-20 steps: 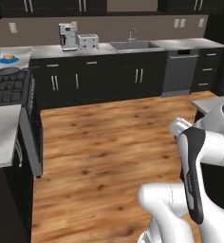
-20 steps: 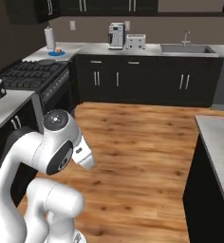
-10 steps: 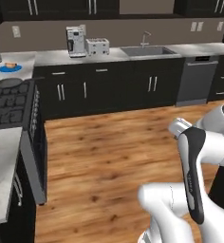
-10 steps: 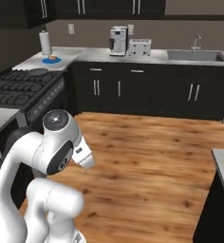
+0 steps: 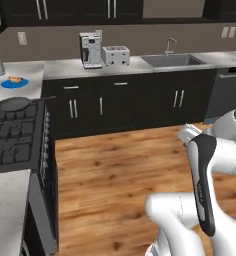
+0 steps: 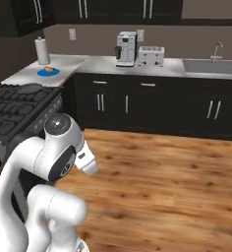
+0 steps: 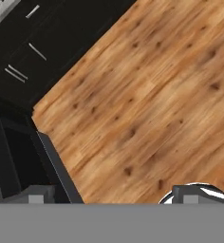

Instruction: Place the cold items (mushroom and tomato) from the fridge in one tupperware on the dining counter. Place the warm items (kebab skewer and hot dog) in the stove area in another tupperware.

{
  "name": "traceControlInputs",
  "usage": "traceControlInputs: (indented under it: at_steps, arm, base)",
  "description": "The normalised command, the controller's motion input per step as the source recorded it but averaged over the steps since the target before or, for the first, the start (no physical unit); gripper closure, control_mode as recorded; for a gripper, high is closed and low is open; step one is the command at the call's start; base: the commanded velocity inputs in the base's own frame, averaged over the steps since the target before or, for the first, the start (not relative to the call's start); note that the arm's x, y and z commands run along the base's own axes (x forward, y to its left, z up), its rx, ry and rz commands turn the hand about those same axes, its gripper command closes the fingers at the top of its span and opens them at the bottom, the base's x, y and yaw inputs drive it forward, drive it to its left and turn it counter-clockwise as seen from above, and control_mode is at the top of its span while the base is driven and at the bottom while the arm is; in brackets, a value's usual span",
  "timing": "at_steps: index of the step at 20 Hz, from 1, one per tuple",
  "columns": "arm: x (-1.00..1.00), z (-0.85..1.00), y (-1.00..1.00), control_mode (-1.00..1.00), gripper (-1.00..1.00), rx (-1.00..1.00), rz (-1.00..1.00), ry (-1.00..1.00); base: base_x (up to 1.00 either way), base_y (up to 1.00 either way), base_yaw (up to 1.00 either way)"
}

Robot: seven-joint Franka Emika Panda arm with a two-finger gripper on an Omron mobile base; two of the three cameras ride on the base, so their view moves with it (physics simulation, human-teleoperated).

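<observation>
The arm is folding back over its base above the wooden floor (image 5: 120, 180), and the pincer (image 7: 111, 198) is hanging over those planks with its jaws spread wide and nothing between them; one dark fingertip (image 7: 38, 194) is showing low at one side of the hand view and the other at the opposite side. Beyond the floor, a run of dark cabinets (image 6: 152, 106) is carrying a pale grey surface (image 5: 65, 69). On the corner of that surface, next to the stove (image 5: 12, 135), a blue plate (image 5: 15, 82) is lying with a small orange-brown food item (image 5: 15, 79) on it, too small to say whether it is the hot dog or the kebab skewer. A white paper towel roll (image 6: 42, 50) is standing just behind the plate. Farther along, a coffee machine (image 5: 91, 50) and a toaster (image 5: 116, 55) are sitting side by side, with the sink (image 5: 174, 60) and its faucet beyond them. A dark pan (image 6: 30, 88) is resting on the stove's rear burner.
</observation>
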Motion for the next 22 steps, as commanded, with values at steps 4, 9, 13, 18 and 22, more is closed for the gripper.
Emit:
traceControlInputs:
  at_steps: [4,9,13,18,22]
  arm:
    - [0.0,0.0,0.0,1.0,-1.0,0.0,0.0,0.0]
    - [0.0,0.0,0.0,1.0,-1.0,0.0,0.0,0.0]
    - [0.0,0.0,0.0,1.0,-1.0,0.0,0.0,0.0]
    - [0.0,0.0,0.0,1.0,-1.0,0.0,0.0,0.0]
    - [0.0,0.0,0.0,1.0,-1.0,0.0,0.0,0.0]
  base:
    - [1.0,0.34,0.03]
    - [1.0,0.33,0.03]
    - [1.0,0.33,0.03]
    - [1.0,0.25,0.04]
    - [1.0,0.07,0.09]
